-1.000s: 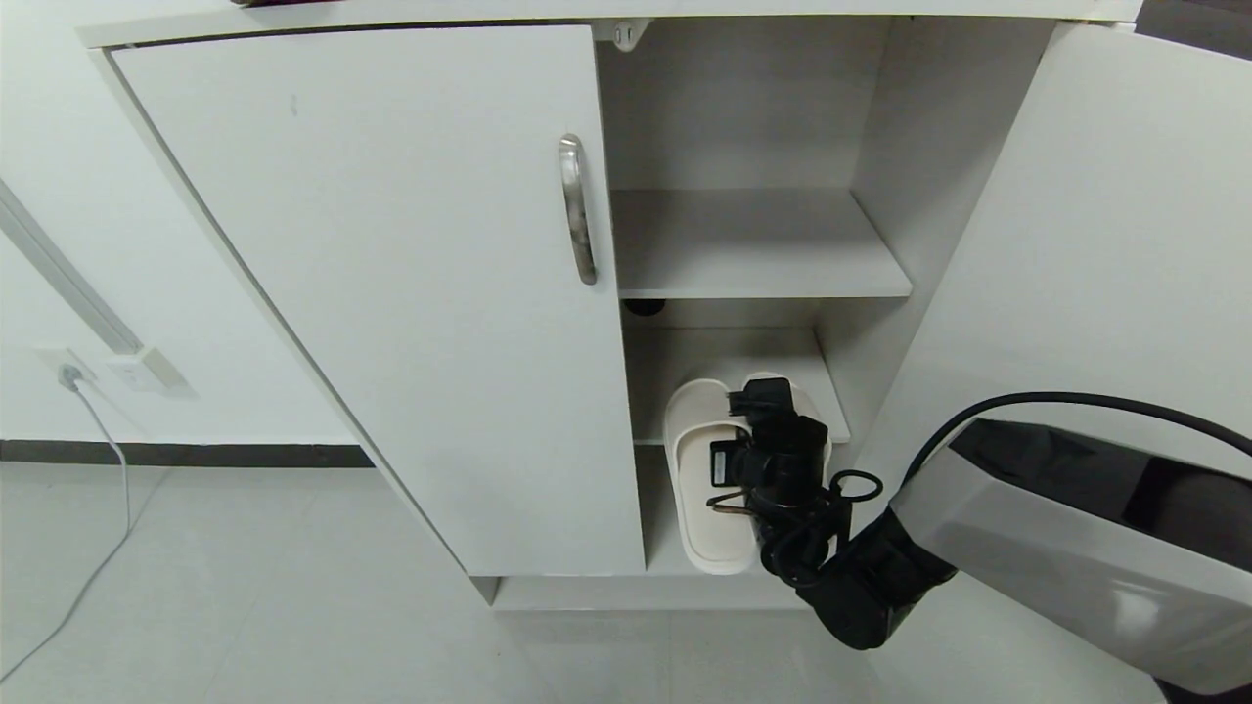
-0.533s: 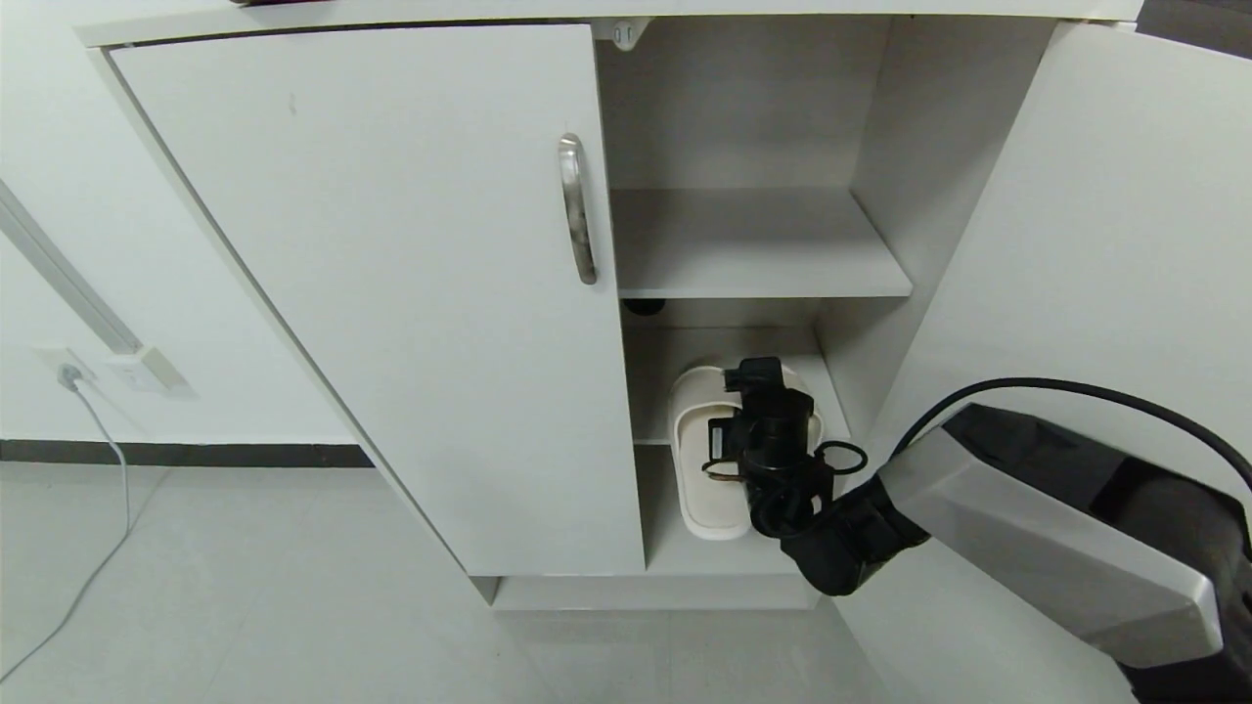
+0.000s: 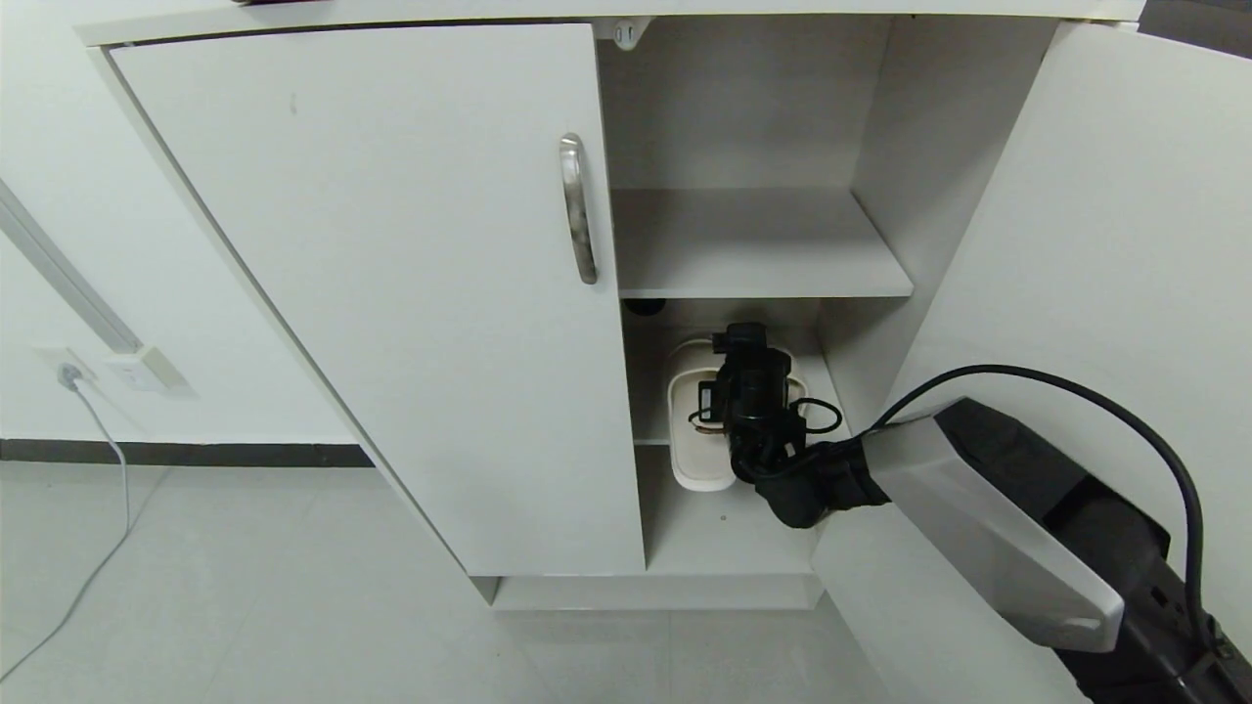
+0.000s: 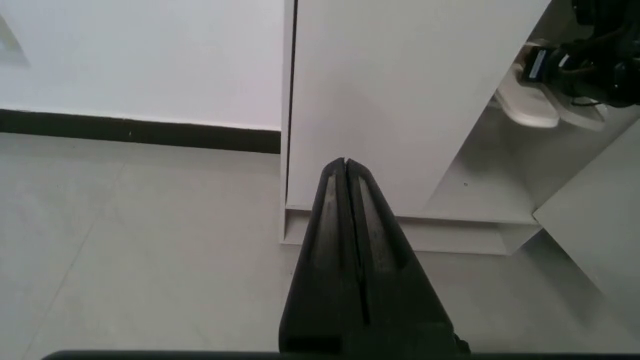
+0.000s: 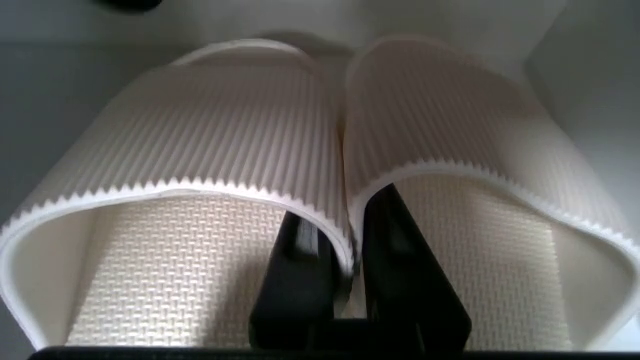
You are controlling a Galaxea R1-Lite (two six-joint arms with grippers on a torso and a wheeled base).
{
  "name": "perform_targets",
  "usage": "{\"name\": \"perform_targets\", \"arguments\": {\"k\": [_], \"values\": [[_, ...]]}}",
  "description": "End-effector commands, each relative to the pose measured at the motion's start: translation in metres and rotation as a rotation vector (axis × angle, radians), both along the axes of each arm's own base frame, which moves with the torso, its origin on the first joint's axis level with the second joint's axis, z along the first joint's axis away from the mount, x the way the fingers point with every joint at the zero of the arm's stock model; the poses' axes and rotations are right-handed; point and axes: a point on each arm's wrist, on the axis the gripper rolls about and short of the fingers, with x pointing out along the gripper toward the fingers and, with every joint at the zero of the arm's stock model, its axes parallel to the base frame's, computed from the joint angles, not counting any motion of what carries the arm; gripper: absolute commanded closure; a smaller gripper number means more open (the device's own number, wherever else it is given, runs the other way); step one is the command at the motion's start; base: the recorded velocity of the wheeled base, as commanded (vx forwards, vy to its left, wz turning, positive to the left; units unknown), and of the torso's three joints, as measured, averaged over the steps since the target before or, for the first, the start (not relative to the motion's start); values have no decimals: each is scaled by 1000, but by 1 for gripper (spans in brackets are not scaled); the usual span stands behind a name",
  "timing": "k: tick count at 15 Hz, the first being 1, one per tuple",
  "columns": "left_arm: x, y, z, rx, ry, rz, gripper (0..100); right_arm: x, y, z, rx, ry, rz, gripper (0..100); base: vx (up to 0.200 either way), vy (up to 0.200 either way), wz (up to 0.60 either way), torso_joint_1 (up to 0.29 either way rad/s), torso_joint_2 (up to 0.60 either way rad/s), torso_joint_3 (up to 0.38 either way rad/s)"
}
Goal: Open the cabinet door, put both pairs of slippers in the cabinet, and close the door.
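Between the right jaws, inner straps of cream slippers (image 5: 240, 130).

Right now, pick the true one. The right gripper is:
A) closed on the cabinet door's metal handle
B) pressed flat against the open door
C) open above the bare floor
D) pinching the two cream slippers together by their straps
D: the right gripper has one finger inside each of the cream slippers, clamping their adjoining straps between them, at the cabinet's lower shelf.

Bright, even light; soft shadows
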Motion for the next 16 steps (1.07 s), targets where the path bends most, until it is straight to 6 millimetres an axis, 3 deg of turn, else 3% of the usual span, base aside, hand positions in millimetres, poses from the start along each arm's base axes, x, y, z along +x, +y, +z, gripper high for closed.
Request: {"name": "perform_targets", "arguments": {"k": [1, 7, 16], "values": [[0, 0, 0, 0, 1, 1, 100, 9, 1, 0, 12, -15, -6, 100, 0, 0, 0, 0, 0, 0], [0, 0, 0, 1, 1, -1, 100, 22, -10, 11, 14, -20, 2, 100, 0, 0, 0, 0, 0, 0], [0, 0, 0, 0, 1, -1, 100, 32, -21, 2, -8, 20, -4, 100, 0, 0, 0, 0, 0, 0]]}}
